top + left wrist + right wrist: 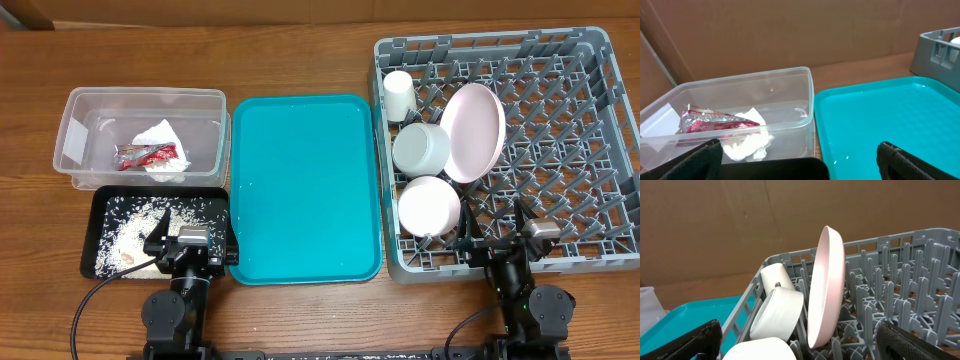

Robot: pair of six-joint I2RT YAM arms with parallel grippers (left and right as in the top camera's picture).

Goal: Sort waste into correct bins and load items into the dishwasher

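The red wrapper (146,154) and the white napkin (160,138) lie in the clear tub (140,98); both show in the left wrist view, wrapper (715,121), napkin (747,145). Rice grains (150,215) lie in the black tray (100,262). The grey dish rack (580,150) holds the pink plate (474,132) on edge, the white cup (399,95) and two white bowls (421,147) (429,205). The right wrist view shows the plate (826,287) and a bowl (777,314). My left gripper (800,165) is open and empty over the black tray's near right corner. My right gripper (800,347) is open and empty at the rack's near edge.
The teal serving tray (305,190) lies bare between the bins and the rack, and it shows in the left wrist view (880,120). A brown cardboard wall (790,35) stands behind the table. Both arm bases sit at the table's front edge.
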